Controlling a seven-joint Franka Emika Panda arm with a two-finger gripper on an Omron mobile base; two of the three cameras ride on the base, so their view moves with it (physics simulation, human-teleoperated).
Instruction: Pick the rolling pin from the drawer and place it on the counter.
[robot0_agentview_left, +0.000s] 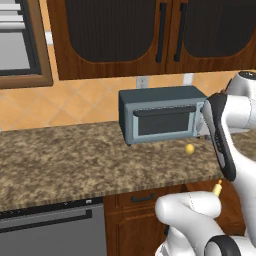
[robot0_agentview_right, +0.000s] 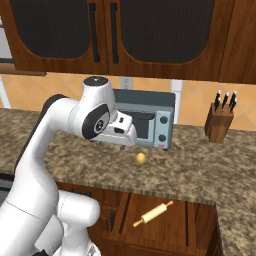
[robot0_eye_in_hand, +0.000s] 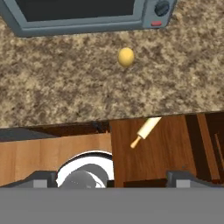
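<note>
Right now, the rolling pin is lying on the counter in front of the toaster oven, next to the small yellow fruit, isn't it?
Not quite: the rolling pin lies inside the open drawer below the counter, as the right base view shows. Only the small yellow fruit sits in front of the toaster oven.

No text, label, brand, number or sign can be read anywhere. The toaster oven (robot0_agentview_right: 143, 119) front carries knobs and a small red mark (too blurred to tell whether it holds lettering), and the knife block (robot0_agentview_right: 219, 123) and the cabinet doors are plain.
</note>
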